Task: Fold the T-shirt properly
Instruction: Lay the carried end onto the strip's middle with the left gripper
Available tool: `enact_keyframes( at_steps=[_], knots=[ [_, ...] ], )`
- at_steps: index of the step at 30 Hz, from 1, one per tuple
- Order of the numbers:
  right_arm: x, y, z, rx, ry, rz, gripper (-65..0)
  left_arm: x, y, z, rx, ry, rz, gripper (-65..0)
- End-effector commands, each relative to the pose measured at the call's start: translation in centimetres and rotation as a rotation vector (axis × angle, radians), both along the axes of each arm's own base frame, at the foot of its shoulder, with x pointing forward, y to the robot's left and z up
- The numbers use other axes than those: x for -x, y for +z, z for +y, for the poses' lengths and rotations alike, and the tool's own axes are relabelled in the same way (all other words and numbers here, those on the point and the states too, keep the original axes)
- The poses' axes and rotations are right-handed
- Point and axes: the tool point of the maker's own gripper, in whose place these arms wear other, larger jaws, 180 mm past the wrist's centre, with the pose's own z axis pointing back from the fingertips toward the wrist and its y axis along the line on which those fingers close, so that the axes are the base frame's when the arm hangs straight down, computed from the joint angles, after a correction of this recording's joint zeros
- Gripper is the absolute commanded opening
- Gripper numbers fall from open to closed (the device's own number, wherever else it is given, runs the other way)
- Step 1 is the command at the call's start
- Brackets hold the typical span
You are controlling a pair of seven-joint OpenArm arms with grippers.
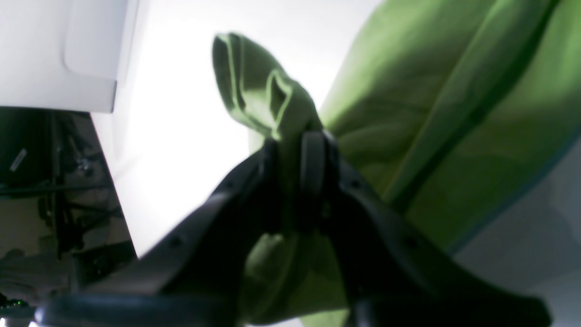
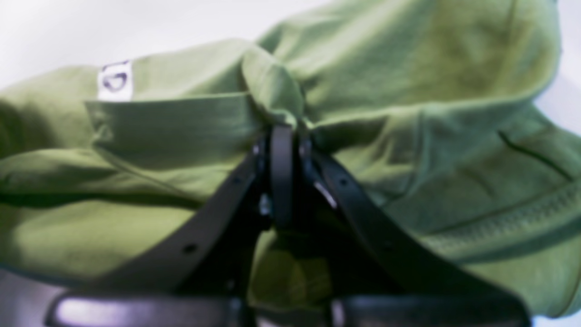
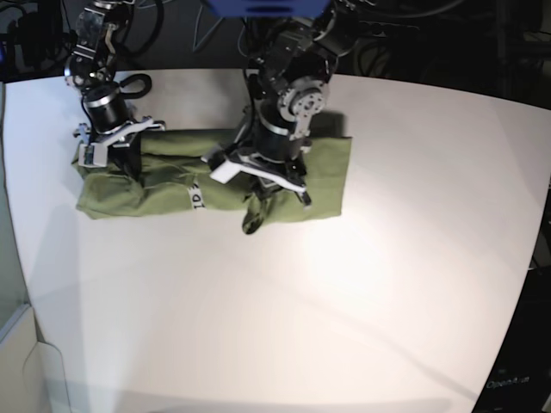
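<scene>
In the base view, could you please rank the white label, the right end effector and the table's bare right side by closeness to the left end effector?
1. White label: just left of the left end effector.
2. Right end effector: far left on the T-shirt.
3. Table's bare right side: farthest.

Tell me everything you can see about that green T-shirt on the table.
The T-shirt is plain olive-green, soft, wrinkled cloth with stitched hems and a small white label. It lies on the white table partly folded into a long horizontal band near the far edge. Both grippers are shut on pinches of its fabric: the left gripper holds a bunched fold at one end, the right gripper grips the other end near the label.
</scene>
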Motion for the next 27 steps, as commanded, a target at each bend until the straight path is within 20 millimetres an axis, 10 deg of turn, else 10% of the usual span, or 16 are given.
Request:
enact_keyframes(
  at_steps=[1, 27],
  knots=[
    [1.2, -1.3, -0.2, 0.029, 0.016, 0.075, -65.0, -0.5, 0.9, -0.6, 0.022, 0.001, -0.028, -63.2],
    [1.3, -1.4, 0.0, 0.027, 0.020, 0.079, -65.0, -2.0, 0.7, 0.8, 0.143, 0.194, -0.064, -63.2]
  ],
)
